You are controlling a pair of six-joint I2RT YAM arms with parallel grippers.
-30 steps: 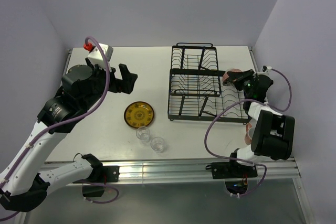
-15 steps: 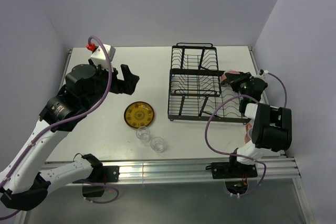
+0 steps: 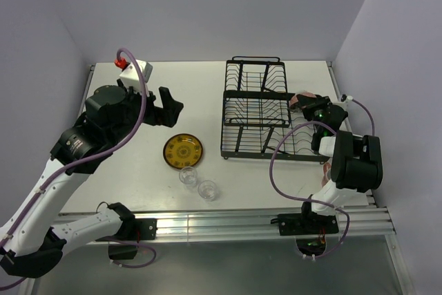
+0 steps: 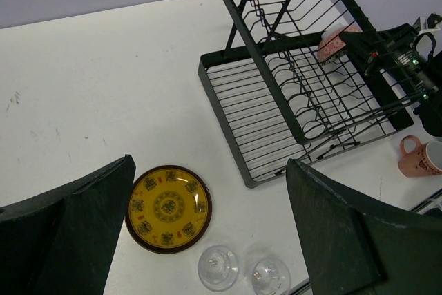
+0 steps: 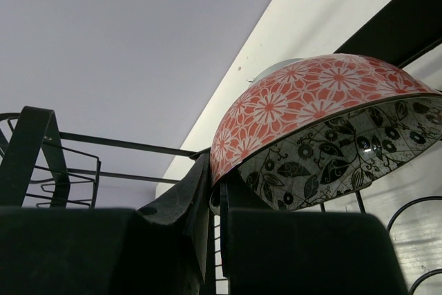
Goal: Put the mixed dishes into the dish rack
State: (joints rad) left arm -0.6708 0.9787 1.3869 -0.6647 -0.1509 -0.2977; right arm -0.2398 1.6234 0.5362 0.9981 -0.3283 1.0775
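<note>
One pink-floral bowl (image 5: 304,101), black-and-white inside, is pinched at its rim by the right gripper (image 3: 309,107) over the right edge of the single dish rack (image 3: 257,94). One yellow plate (image 3: 183,150) and two glass tumblers (image 3: 188,176) (image 3: 207,189) sit on the table (image 3: 131,170) left of the rack. The left gripper (image 3: 156,105) hangs wide apart nearby.

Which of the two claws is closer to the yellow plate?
Left. The left gripper hangs open just beyond the plate, slightly to its left. The right gripper is on the far side of the dish rack, clamped on a bowl.
</note>
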